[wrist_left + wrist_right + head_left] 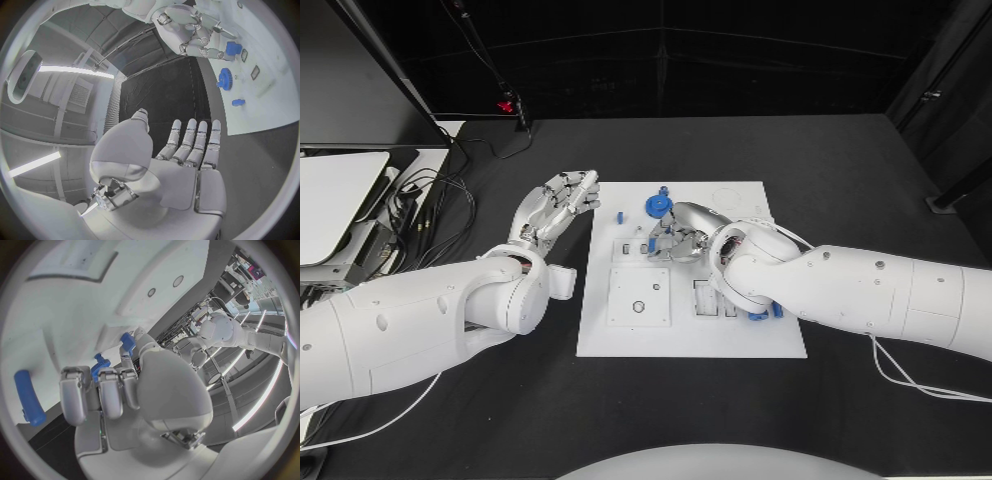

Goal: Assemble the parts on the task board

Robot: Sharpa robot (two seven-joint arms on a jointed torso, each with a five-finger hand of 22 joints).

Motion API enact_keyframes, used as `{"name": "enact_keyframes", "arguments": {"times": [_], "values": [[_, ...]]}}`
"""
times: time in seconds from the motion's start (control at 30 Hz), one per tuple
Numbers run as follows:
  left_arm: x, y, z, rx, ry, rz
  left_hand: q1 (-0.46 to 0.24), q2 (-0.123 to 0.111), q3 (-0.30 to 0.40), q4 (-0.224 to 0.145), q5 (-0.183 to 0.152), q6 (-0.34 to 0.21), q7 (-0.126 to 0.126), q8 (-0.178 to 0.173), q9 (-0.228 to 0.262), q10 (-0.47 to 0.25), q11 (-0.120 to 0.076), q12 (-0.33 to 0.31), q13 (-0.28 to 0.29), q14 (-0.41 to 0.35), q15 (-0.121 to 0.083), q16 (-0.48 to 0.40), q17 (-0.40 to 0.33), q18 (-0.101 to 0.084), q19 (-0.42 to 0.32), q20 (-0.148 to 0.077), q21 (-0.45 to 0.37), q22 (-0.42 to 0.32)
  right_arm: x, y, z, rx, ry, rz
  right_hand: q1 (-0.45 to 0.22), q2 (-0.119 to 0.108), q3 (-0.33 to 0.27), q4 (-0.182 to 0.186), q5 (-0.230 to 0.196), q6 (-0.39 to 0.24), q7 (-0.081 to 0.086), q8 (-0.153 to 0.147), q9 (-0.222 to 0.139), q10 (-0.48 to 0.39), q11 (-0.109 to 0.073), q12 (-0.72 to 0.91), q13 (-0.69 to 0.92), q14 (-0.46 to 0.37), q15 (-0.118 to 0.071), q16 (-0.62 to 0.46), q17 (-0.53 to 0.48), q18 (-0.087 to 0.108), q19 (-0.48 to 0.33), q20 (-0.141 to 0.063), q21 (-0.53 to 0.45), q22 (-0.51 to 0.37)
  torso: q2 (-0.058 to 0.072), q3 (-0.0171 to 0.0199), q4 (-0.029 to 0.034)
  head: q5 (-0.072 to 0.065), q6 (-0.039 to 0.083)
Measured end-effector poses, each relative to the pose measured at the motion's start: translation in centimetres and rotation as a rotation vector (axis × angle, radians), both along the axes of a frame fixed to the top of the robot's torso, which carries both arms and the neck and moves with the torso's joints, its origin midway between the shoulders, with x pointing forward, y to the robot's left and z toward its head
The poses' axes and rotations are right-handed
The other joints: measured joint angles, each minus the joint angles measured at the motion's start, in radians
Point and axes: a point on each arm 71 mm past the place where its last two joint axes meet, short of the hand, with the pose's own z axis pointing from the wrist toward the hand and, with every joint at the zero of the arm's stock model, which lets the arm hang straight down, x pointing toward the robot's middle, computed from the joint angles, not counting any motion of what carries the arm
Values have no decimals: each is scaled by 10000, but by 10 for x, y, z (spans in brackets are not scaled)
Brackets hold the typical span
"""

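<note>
The white task board (pixel 689 330) lies mid-table. My right hand (pixel 675 234) hovers low over its far part with fingers curled, and pinches a small blue part (pixel 233 48) at its fingertips; the same part (pixel 98 367) shows between fingers and thumb in the right wrist view. A blue gear (pixel 656 206) sits on the board just beyond that hand, also seen as gear (pixel 224 78). My left hand (pixel 561 204) is off the board's far left edge, fingers straight and apart, holding nothing; its palm (pixel 187 160) is bare.
More blue parts (pixel 763 313) lie by the board's right edge under my right arm. A small blue piece (pixel 238 102) sits near the board's left edge, and a long blue piece (pixel 28 397) lies beside my right hand. Cables and a white table (pixel 329 200) stand at far left.
</note>
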Motion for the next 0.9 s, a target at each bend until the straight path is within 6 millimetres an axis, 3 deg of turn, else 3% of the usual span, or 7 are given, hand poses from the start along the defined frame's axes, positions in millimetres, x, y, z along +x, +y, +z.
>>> {"name": "enact_keyframes", "arguments": {"times": [0.17,0.4,0.63,0.8,0.87,0.9], "values": [[0,0,0,2,0,3,22,22,0,0,0,0,0,0,0,16,16,0,0,0,0,0,0,0,0,0,0,0,0,0,0,10,-55,17,-2,-235,-27,127,-80,-118,16,0,7,0,0,0,0,0,0,0,0,0,36,36,0,0,-1,-1,1,-16,-3],[0,0,0,1,-1,-1,22,22,0,0,0,0,0,0,0,15,16,0,0,0,0,0,0,-1,0,0,0,1,-1,-2,3,209,-383,-27,87,-664,-11,797,-292,-796,34,1,7,0,-1,0,0,0,-1,0,-1,0,37,36,0,0,-1,-1,2,-25,4],[0,0,0,0,-1,-7,22,22,0,0,0,0,0,0,0,15,16,0,0,0,0,0,0,0,0,0,0,1,-3,-10,11,815,-1228,-149,106,-759,-199,1310,-292,-1764,65,1,-34,0,-1,0,0,0,-1,0,-1,-1,37,36,0,0,-1,0,2,-21,24],[1,0,0,3,0,-7,22,22,-9,2,19,0,0,-39,0,15,16,0,0,4,-4,0,0,0,0,0,50,4,-11,-18,21,1575,-2001,-63,65,-795,-258,1369,-292,-1850,85,1,-34,-3,2,0,0,0,-1,0,-1,0,37,36,0,0,-8,2,2,-11,38],[1,0,0,-3,1,-21,141,41,-140,1,38,0,0,-131,0,56,-13,0,0,209,-58,35,11,16,349,-4,385,266,-15,-25,28,1929,-2292,-1,-189,-542,-258,1369,-188,-1557,139,41,11,-36,34,0,0,20,19,0,-1,0,37,35,-66,0,-10,3,2,7,46],[1,0,0,-6,2,-34,151,51,-173,12,37,-6,1,-135,0,169,-22,4,1,356,-82,109,35,139,638,-14,595,426,-17,-29,33,2079,-2411,19,-283,-447,-258,1369,-110,-1448,139,80,31,-35,34,0,0,20,19,0,-1,0,37,35,-151,0,-10,3,2,12,51]]}}
